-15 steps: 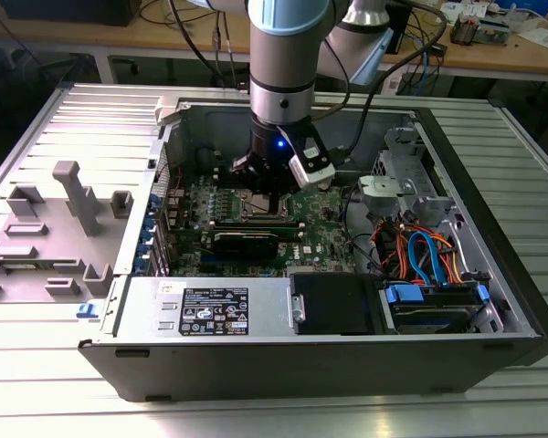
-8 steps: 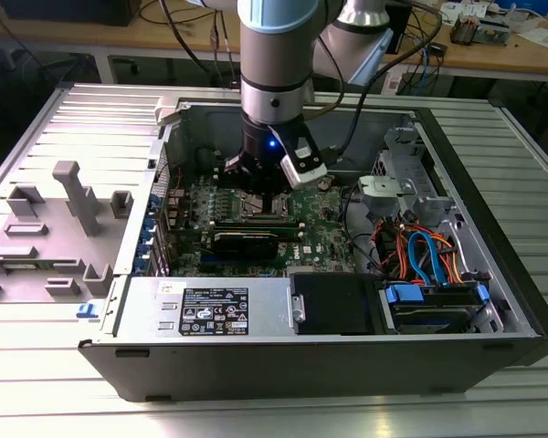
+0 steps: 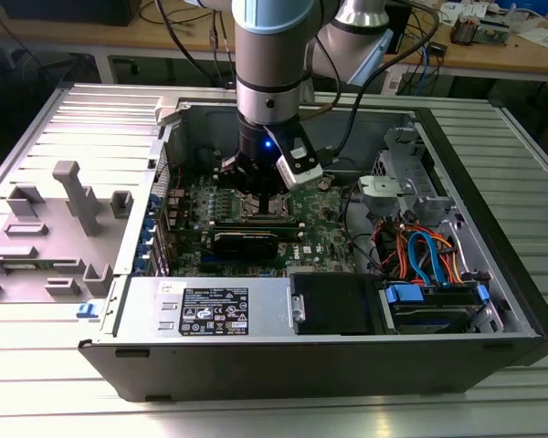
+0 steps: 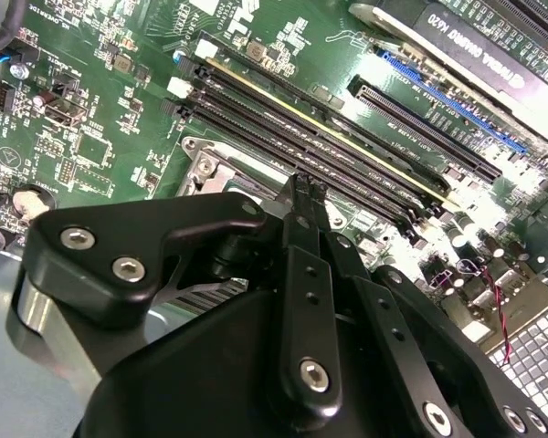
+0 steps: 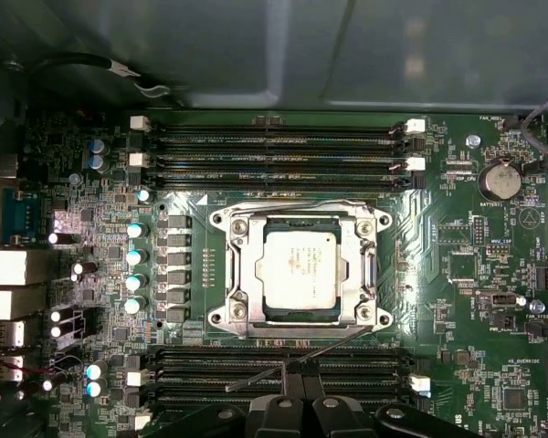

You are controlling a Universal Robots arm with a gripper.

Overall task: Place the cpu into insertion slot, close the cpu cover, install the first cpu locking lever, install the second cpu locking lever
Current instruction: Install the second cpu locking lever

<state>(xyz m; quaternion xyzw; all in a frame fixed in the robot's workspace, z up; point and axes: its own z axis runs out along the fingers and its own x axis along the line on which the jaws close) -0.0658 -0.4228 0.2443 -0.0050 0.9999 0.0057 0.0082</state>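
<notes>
The cpu [image 5: 298, 269] sat in the insertion slot [image 5: 232, 274], centre of the motherboard [image 5: 475, 274] inside the open case [image 3: 493, 182] on the desk [image 3: 36, 383]. The cpu cover [image 5: 365, 272] lay closed over it, framing the chip. One thin locking lever [image 5: 333, 340] stuck out unlatched toward the hand [image 5: 300, 370], whose fingers were pressed together just beside it, likely to push it.
</notes>
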